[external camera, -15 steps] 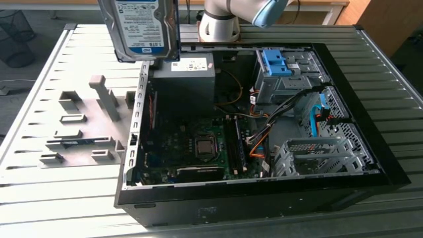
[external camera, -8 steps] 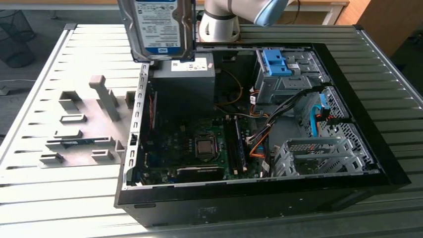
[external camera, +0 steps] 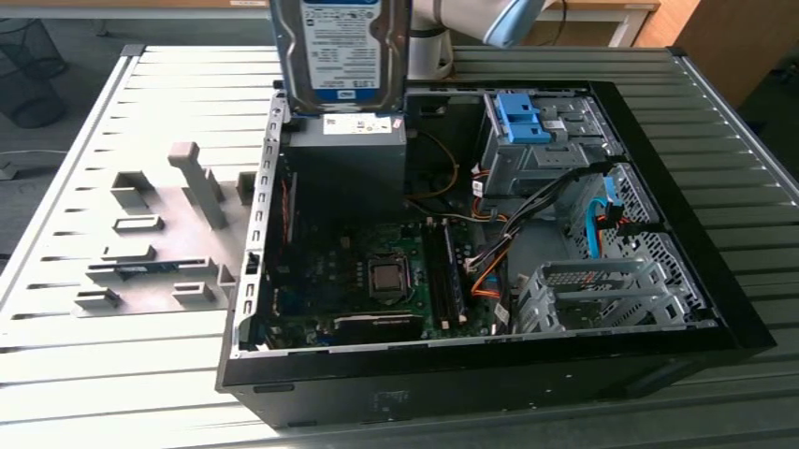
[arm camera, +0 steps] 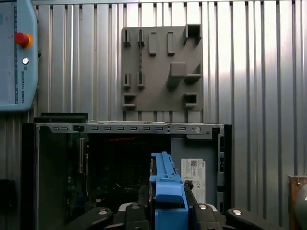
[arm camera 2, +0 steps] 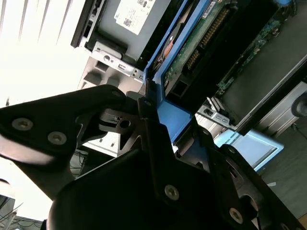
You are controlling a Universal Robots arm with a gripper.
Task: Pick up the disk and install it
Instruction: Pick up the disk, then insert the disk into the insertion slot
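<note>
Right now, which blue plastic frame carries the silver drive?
The frame around the disk, clamped in the gripper; the other blue frame sits on the grey cage.

Nothing legible enough to quote. Disk [external camera: 340,54] has a white-and-blue label [external camera: 337,30], fine print. Dark box [external camera: 346,159] has a small white sticker [external camera: 346,124]. Grey control panel [arm camera: 17,62] has edge lettering.

Silver disk [external camera: 340,51], blue frame [arm camera: 166,191]

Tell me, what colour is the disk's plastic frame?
Blue. The frame on the disk shows best in the first wrist view.
</note>
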